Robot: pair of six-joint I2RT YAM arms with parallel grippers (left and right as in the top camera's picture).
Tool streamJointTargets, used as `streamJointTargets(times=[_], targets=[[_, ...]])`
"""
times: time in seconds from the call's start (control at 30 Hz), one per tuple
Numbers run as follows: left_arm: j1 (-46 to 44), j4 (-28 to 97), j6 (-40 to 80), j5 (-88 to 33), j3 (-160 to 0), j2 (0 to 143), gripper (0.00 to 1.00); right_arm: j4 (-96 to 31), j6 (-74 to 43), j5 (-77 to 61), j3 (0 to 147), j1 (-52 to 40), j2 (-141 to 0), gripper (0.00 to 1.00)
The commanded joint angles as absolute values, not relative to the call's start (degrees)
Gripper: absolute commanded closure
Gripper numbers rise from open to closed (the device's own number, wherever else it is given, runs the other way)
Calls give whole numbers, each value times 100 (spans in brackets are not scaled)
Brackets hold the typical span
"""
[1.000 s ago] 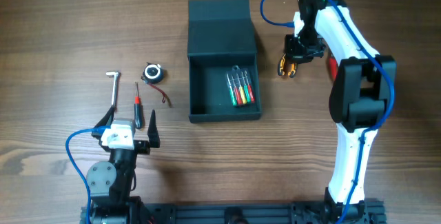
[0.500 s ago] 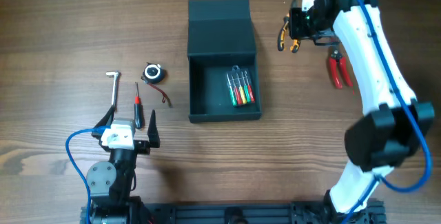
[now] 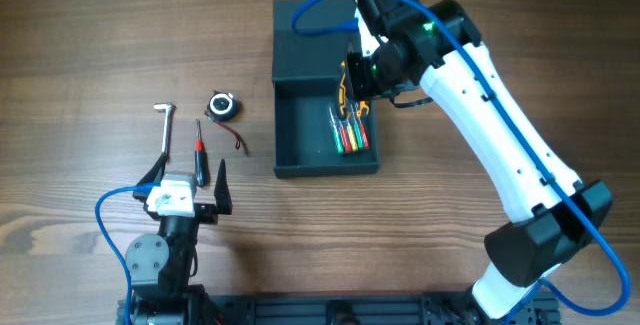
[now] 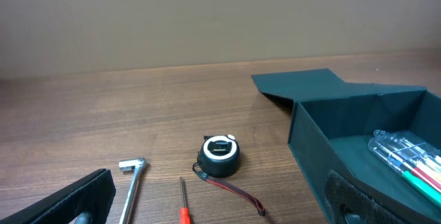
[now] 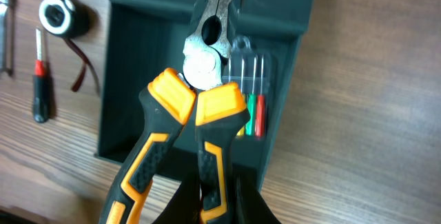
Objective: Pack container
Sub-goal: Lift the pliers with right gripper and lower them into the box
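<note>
Right jaws and pliers (image 5: 196, 107) now above container (image 3: 300, 140)

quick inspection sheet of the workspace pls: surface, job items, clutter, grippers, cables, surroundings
Surface: wooden table, no spills seen.
Job's things: container open, lid flat behind it; screwdriver set inside, right side; pliers held above it.
Clutter: tape measure, red-handled screwdriver and socket wrench left of the container.
Grippers: left gripper open, holding nothing; right gripper shut on the pliers' handles.
Cables: blue cable loops at the left arm's base; another arcs over the right arm.
Surroundings: plain wall behind the table.
</note>
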State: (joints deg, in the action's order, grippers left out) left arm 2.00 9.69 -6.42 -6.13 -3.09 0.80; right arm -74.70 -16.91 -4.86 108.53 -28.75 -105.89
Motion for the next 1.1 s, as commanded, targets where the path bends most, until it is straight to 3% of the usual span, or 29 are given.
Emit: streamJointTargets(times=[0.0,0.33,1.0,1.07], targets=[[231,967,-729,-722,-287,43,0,-7382,-1863,-436,10372,-2941,-10479,96],[231,967,-729,-722,-287,43,0,-6136,-1973,-670,8809,-3199,-10481,96],[231,967,-729,-722,-287,43,0,-5826,-1970,-432,8761,-3229,-11402,96],[231,967,-729,-722,-287,43,0,-5828,-1968,-432,8761,-3229,-11493,80]])
